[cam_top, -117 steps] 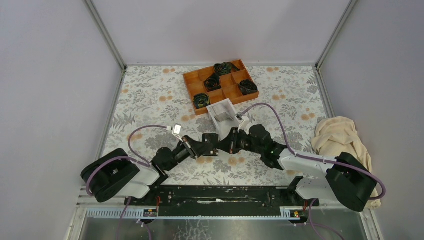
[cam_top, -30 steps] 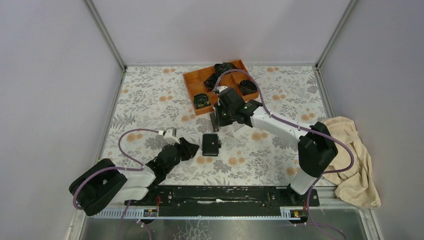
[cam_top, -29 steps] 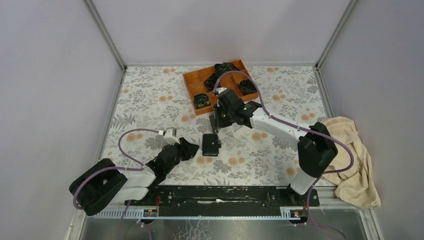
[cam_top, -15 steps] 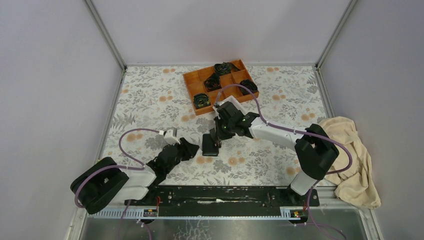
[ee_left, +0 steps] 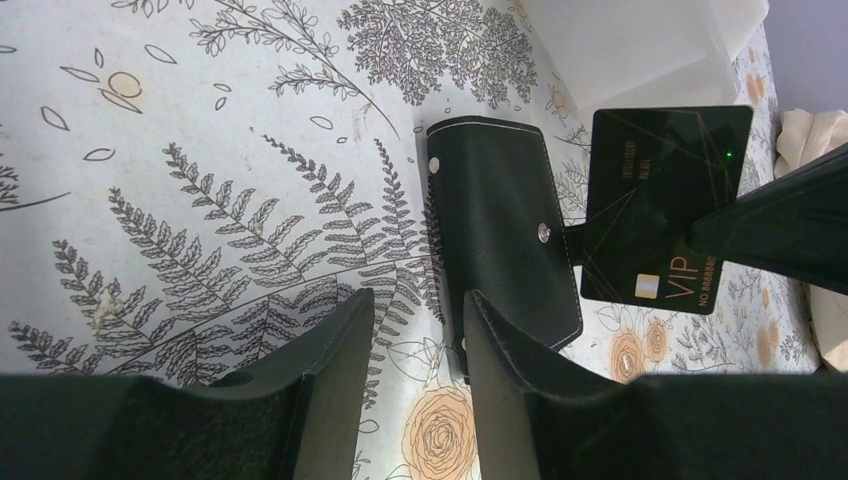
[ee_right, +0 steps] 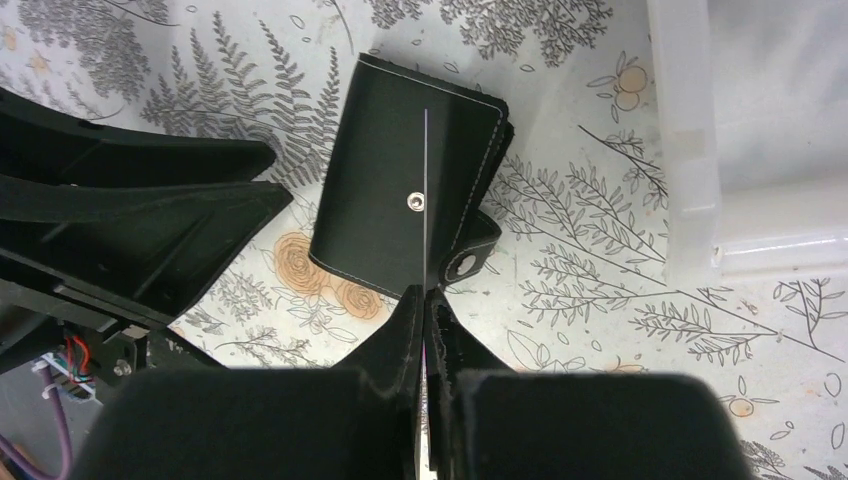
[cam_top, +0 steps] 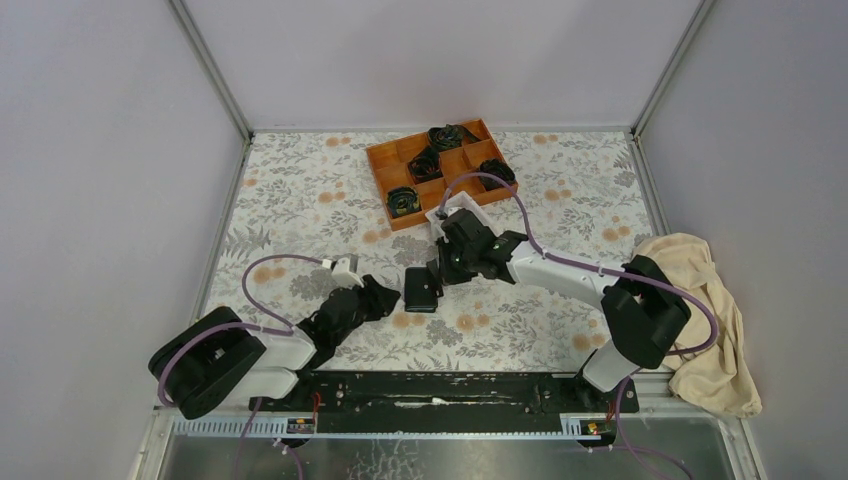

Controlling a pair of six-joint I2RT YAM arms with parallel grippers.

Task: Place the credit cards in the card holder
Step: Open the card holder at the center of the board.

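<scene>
The card holder [cam_top: 421, 289] is a black wallet lying folded flat on the floral table, its snap tab undone. It also shows in the left wrist view [ee_left: 505, 240] and the right wrist view [ee_right: 400, 205]. My right gripper [cam_top: 440, 268] [ee_right: 424, 292] is shut on one credit card, held on edge just above the holder's right side. The card's face is black with "VIP" print [ee_left: 660, 210]; it is a thin line edge-on [ee_right: 424, 180]. My left gripper [cam_top: 392, 298] [ee_left: 418, 300] is open and empty, low at the holder's left edge. No other cards show.
A white open-top box [ee_right: 740, 120] [ee_left: 640, 40] stands just behind the holder. An orange compartment tray [cam_top: 380, 175] with dark rolled items sits at the back. A beige cloth [cam_top: 715, 350] lies at the right edge.
My right arm has come down to the card holder, carrying a card. My left gripper has opened, lowered and drawn back left from over the holder.
</scene>
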